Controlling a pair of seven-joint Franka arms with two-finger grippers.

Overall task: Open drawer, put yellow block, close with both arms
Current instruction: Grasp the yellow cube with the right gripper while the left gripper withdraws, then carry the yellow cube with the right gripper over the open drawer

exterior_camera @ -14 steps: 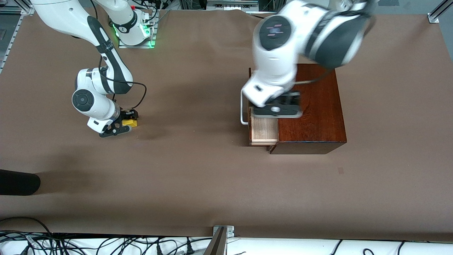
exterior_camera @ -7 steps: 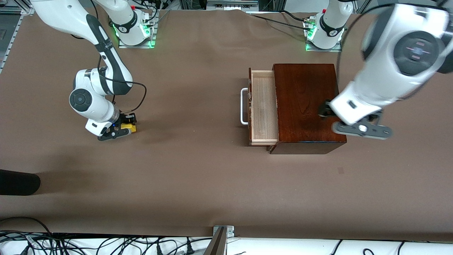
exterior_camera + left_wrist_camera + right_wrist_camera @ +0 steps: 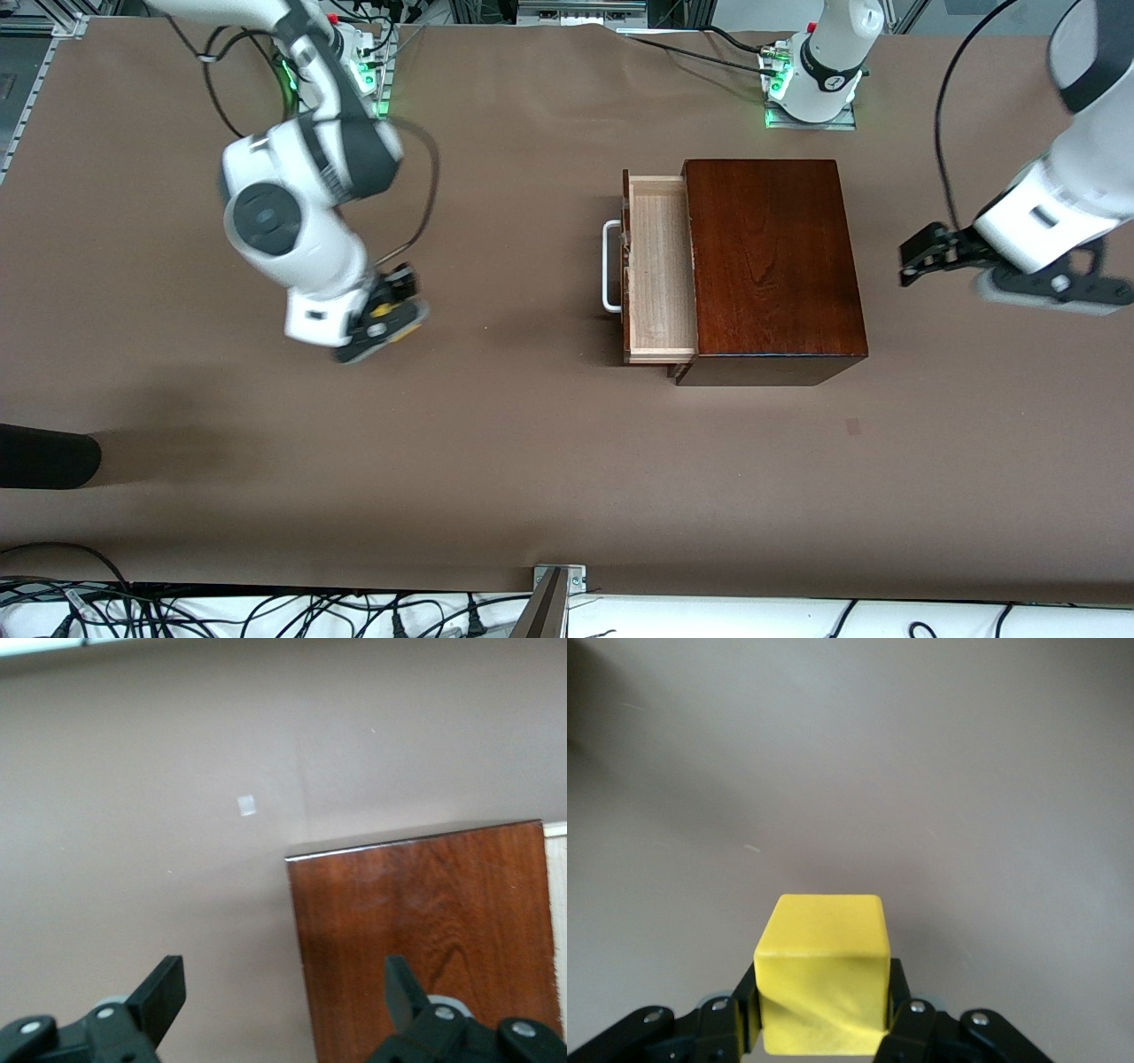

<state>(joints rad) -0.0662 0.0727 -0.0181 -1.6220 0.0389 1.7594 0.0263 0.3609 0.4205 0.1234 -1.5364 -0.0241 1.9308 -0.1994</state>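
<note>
The drawer (image 3: pixel 657 270) stands open in its wooden box (image 3: pixel 769 266). The right claw (image 3: pixel 824 1028) grips the yellow block (image 3: pixel 383 310), lifted above the desk (image 3: pixel 496 443) toward the right arm's end from the box. Carrying seems underway; next, lowering it into the tray. The left claw (image 3: pixel 283 992) hangs wide apart beside the box.

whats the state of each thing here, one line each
drawer: pulled open, tray empty
yellow block: gripped, lifted off the table
right pincer: shut on the block, over bare table
left pincer: open, empty, in the air beside the wooden box
</note>
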